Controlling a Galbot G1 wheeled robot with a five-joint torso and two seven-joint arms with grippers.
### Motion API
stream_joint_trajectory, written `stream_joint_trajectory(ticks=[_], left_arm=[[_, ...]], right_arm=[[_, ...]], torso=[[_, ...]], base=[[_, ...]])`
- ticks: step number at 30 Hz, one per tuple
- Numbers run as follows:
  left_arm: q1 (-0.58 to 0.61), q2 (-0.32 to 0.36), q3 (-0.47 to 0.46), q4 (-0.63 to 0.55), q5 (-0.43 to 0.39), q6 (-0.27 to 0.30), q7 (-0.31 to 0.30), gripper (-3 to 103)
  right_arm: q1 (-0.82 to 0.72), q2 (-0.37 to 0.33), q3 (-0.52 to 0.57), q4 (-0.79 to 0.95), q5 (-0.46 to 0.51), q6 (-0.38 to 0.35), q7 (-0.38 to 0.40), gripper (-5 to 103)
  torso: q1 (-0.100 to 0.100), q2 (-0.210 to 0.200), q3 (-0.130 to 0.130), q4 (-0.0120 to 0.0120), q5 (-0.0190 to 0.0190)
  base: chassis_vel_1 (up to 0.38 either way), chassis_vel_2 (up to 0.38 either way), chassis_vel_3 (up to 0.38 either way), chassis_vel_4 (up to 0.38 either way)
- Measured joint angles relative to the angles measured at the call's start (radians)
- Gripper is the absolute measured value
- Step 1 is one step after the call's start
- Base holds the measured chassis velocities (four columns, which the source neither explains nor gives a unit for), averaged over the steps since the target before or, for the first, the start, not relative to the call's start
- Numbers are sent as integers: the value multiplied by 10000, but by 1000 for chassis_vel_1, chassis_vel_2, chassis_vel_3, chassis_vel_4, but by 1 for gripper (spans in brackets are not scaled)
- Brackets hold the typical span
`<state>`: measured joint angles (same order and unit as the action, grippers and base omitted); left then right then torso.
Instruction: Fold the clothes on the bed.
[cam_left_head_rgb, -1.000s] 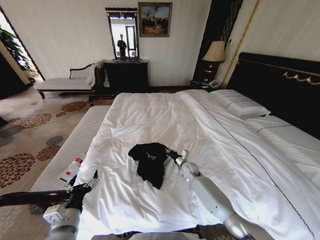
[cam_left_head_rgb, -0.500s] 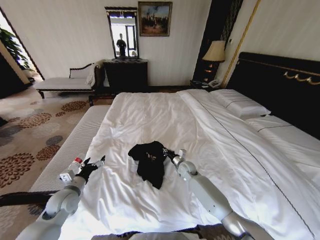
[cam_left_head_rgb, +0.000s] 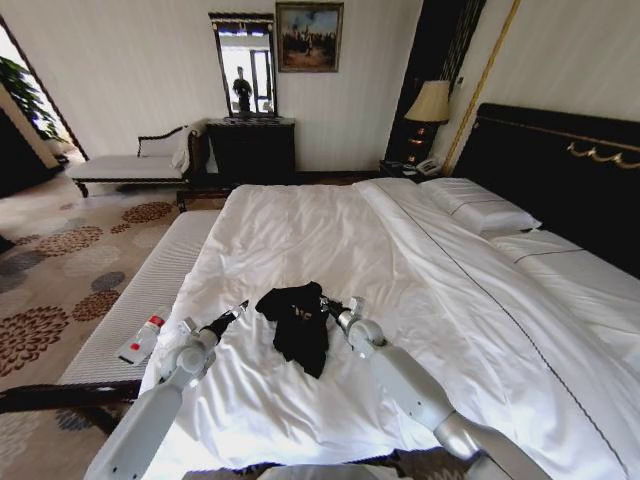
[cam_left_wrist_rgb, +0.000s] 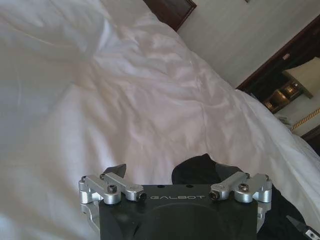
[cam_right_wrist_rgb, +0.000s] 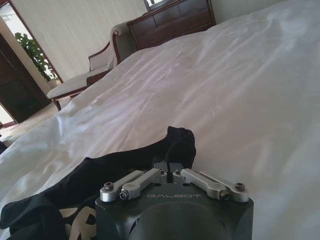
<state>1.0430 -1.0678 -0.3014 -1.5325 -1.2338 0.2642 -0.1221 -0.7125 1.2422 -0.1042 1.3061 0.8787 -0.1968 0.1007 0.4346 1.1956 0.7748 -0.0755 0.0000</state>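
Note:
The clothes (cam_left_head_rgb: 297, 322) are one black T-shirt, crumpled in a heap on the white bed (cam_left_head_rgb: 330, 230) near its foot. My right gripper (cam_left_head_rgb: 326, 304) is at the heap's right edge. In the right wrist view its fingers (cam_right_wrist_rgb: 169, 172) are shut on a raised fold of the black fabric (cam_right_wrist_rgb: 175, 142). My left gripper (cam_left_head_rgb: 236, 310) hovers just left of the shirt, a little apart from it. In the left wrist view the left gripper (cam_left_wrist_rgb: 170, 172) is open and the dark shirt (cam_left_wrist_rgb: 197, 170) lies just beyond its fingertips. Tan lettering shows on the fabric (cam_right_wrist_rgb: 82, 220).
A narrow white-cushioned bench (cam_left_head_rgb: 150, 285) runs along the bed's left side with a red-capped bottle (cam_left_head_rgb: 143, 340) on it. Pillows (cam_left_head_rgb: 480, 212) and the dark headboard (cam_left_head_rgb: 570, 170) are at the right. A chaise (cam_left_head_rgb: 130, 165), a dresser (cam_left_head_rgb: 250, 150) and a lamp (cam_left_head_rgb: 432, 103) stand against the far wall.
My left arm has lowered from beside the bench and swung right over the bed, up to the shirt's left side. The right gripper has shifted slightly left with the shirt's edge.

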Motion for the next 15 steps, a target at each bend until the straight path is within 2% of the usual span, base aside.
stream_joint_trajectory(ticks=[5, 15], left_arm=[[-417, -236, 629, 542, 216, -42, 187, 100], [-1005, -507, 1093, 1376, 592, -199, 467, 100]], right_arm=[[127, 26, -97, -174, 27, 0, 6, 1], [54, -55, -53, -200, 32, 0, 10, 1]], torso=[[-1, 0, 0, -6, 1], [-2, 0, -1, -4, 1]], base=[[0, 0, 0, 0], [0, 0, 0, 0]])
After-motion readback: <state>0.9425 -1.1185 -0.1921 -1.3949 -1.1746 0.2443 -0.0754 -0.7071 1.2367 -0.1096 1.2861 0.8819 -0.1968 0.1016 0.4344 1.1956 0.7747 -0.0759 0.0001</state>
